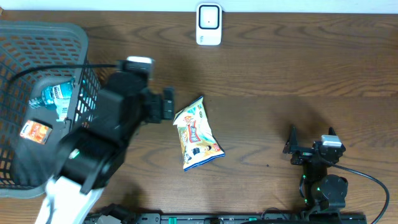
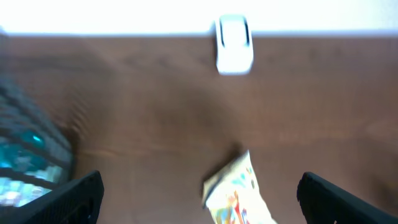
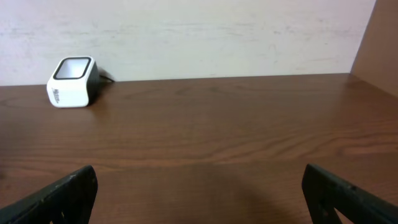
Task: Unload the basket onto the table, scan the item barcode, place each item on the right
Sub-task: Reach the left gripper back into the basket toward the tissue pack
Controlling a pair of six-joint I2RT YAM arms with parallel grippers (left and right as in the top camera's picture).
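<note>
Left hand [image 1: 166,104] spread beside snack bag [image 1: 198,134]; right hand [image 1: 310,140] spread, well apart; basket [image 1: 37,38] left, scanner [image 1: 209,23] beyond

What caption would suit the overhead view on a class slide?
Open left gripper next to a snack bag, white scanner beyond, basket at the side.

A grey mesh basket [image 1: 37,31] stands on the brown wooden table [image 1: 292,74], off to the left of the left pincer [image 1: 168,103]. Inside lie a blue-and-white packet [image 1: 56,96] and an orange packet [image 1: 35,132], both well apart from that pincer.
</note>
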